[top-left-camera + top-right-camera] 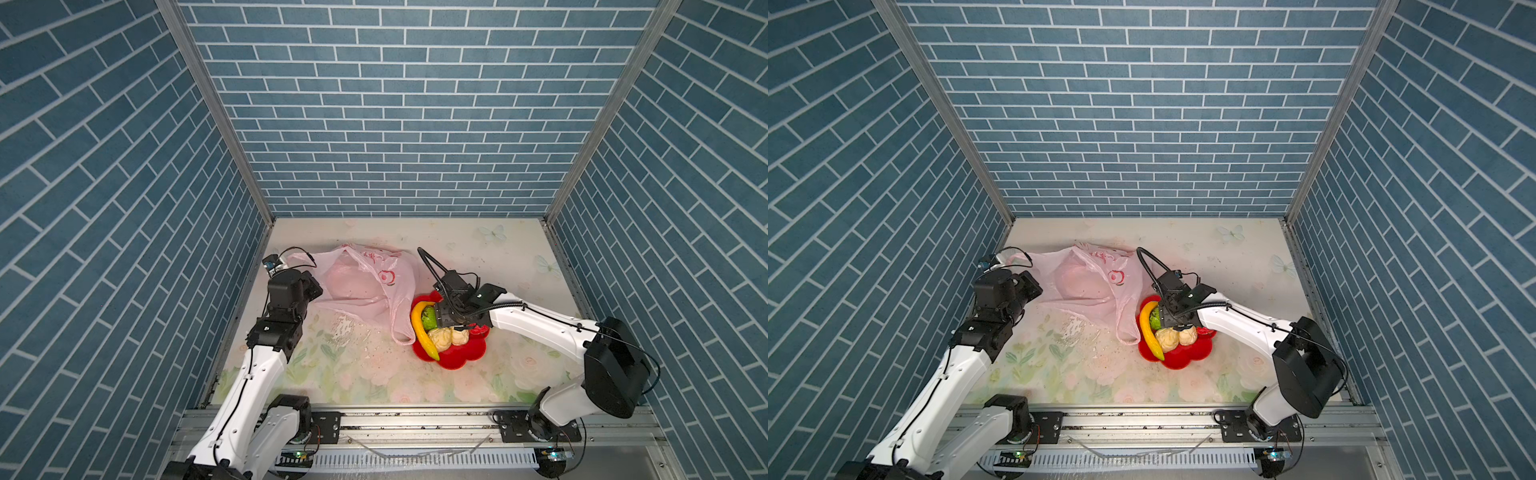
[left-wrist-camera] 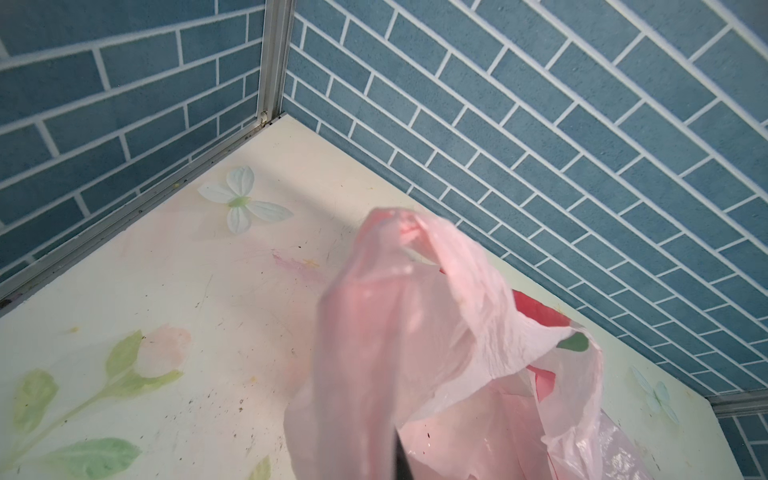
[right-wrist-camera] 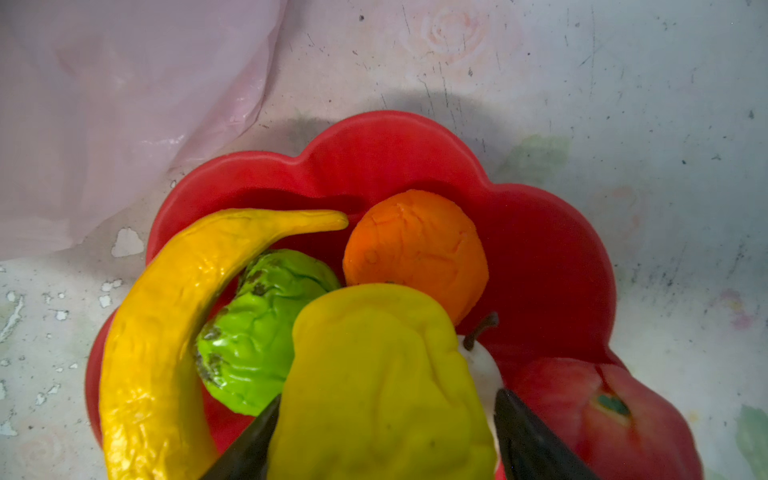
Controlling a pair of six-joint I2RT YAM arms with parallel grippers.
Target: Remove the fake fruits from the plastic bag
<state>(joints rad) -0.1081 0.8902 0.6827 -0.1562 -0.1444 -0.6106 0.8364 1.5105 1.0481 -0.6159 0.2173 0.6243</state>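
1. Taking 12 o'clock as the far wall, the bag point(image 1: 365, 286) lies slumped on the tabletop point(image 1: 353, 374). Its long axis runs about 10 to 4 o'clock. One loop handle point(image 1: 402, 340) trails toward 5 o'clock and ends just beside the bowl point(image 1: 457, 361).
2. The banana point(image 1: 419, 332) runs roughly 12 to 6 o'clock along the bowl's 9 o'clock side, with its green tip toward 5 o'clock.
3. The bag is thin, crinkled, translucent pale pink with red print.
4. The fruits are wrinkled toys: a green fruit point(image 3: 253, 332), an orange fruit point(image 3: 415, 249), a yellow fruit point(image 3: 374, 365), a red fruit point(image 3: 602, 415) and two cream fruits point(image 1: 441, 338).
5. These fruits lie heaped in the bowl, at 4 o'clock of the bag.
6. The left tool point(image 2: 402, 461), at the bag's 9 o'clock end, is clamped on the bag's film, which drapes from it.
7. The right tool point(image 3: 388, 395) hangs over the bowl with its jaws wide, one on each side of the yellow fruit. I cannot tell whether they grip it.
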